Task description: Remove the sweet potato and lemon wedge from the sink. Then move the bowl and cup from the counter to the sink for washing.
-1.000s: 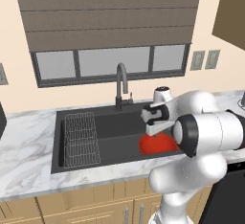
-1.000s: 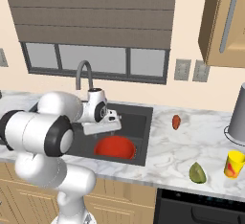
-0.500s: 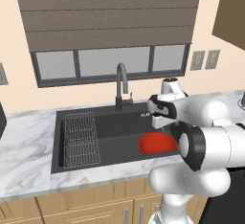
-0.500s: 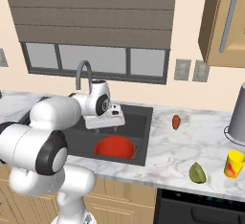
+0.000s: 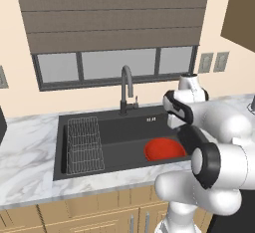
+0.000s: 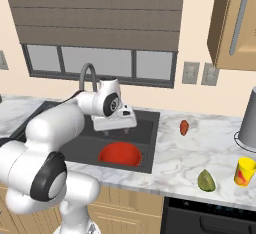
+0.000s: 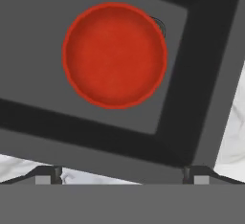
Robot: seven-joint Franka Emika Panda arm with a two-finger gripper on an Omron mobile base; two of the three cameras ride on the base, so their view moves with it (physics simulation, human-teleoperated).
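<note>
We've got the red bowl [image 7: 115, 55] sitting flat on the floor of the sink [image 6: 145, 128], open side up, near the front right corner of the basin as the base cameras see it. It's round, so no real long axis to talk about. In the hand view a dark curved edge peeks out from behind its rim, probably the drain, but we can't tell for sure.

The gripper [image 7: 122, 173] hangs above the sink, looking down at the bowl, and its fingers [image 7: 48, 174] are spread wide apart with nothing between them. From the right base view we see the hand [image 6: 114, 120] hovering over the basin, just above and behind the bowl [image 6: 120, 154], clear of it.

Over on the marble desk [image 6: 172, 165] to the right of the sink, the sweet potato [image 6: 184, 127] lies back toward the wall, its long axis running roughly away from us, so it looks like a short upright oval. The lemon wedge [image 6: 206, 180] is nearer the front edge, well apart from the potato, with its pointed end up and tipped a bit to the left. The yellow cup [image 6: 244, 171] stands upright just beside the wedge on its right, not touching it.

In the left base view the wire rack [image 5: 84, 145] fills the left part of the basin, and the dark faucet [image 5: 127, 90] arches up behind the sink, spout curving forward over it. The bowl [image 5: 164, 150] is at the opposite end from the rack.
</note>
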